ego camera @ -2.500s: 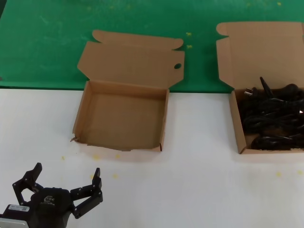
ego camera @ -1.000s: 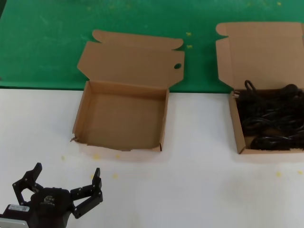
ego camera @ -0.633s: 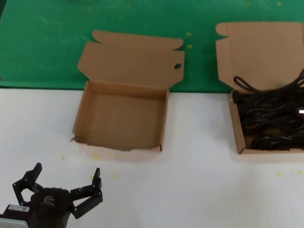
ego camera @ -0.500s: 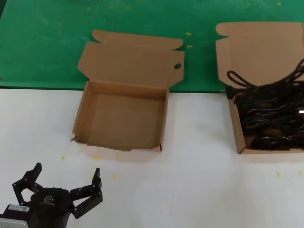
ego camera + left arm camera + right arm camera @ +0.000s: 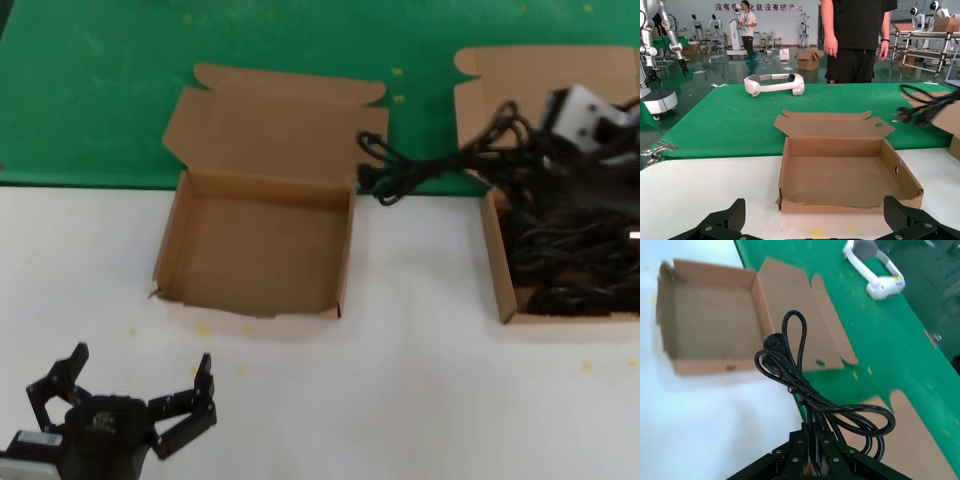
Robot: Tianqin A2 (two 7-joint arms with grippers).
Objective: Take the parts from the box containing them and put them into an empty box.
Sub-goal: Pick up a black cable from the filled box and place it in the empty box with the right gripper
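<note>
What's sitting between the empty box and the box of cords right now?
Head view: bare white table between the empty box and the full box. Above that gap hangs a bundled cord, gripped by the right tool.

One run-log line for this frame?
right end effector: shut on cord bundle, airborne between boxes | left end effector: open, parked | empty box: nothing inside

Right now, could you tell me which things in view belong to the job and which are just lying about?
Job:
- cord, held up in the right tool
- full box, more cords inside
- empty box
- left tool, open, waiting near the table's front edge

Lying about:
- white headset on the green cloth
- person standing behind the table
</note>
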